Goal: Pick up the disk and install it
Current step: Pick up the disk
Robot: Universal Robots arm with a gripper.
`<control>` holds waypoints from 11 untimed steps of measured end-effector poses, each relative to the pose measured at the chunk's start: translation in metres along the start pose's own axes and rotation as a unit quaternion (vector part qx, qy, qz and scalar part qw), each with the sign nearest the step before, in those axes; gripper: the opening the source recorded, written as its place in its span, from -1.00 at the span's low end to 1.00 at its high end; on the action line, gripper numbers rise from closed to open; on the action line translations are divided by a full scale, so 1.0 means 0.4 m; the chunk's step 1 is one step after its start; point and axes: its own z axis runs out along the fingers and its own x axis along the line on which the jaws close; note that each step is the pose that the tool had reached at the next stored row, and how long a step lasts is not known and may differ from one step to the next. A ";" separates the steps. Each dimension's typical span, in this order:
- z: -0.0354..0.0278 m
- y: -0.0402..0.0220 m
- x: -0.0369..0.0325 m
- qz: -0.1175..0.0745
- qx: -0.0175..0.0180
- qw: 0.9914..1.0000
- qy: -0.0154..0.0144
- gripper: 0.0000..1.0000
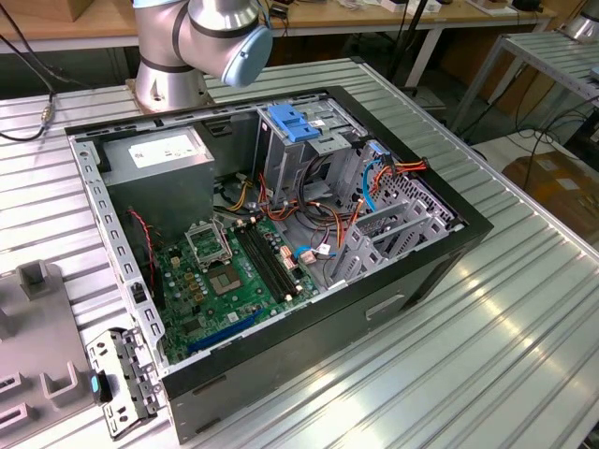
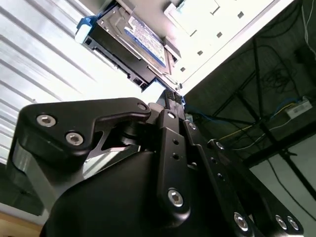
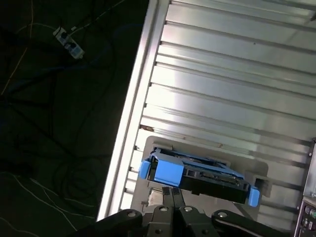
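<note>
The disk is a dark flat drive in bright blue carrier rails. It lies on a grey holder on the ribbed metal table, close to the table's edge. In the second wrist view the disk shows its labelled face and a blue corner. My gripper is shut, its two black fingers pressed together, with the tips over the disk. I cannot tell how close the gripper is to the disk, or whether the tips touch it.
The open computer case lies on the table, with the motherboard, cables and a drive cage topped by a light-blue latch plate. The arm's base stands behind the case. A metal bracket and grey fixtures lie at the exterior view's left.
</note>
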 end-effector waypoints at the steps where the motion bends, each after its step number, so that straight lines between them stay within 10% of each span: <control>1: 0.000 0.000 0.000 -0.010 0.001 1.000 0.000 -0.79; 5: 0.000 -0.001 -0.002 -0.051 0.003 0.999 0.002 -0.79; 11: 0.000 -0.002 -0.007 -0.114 0.007 0.993 0.004 -0.79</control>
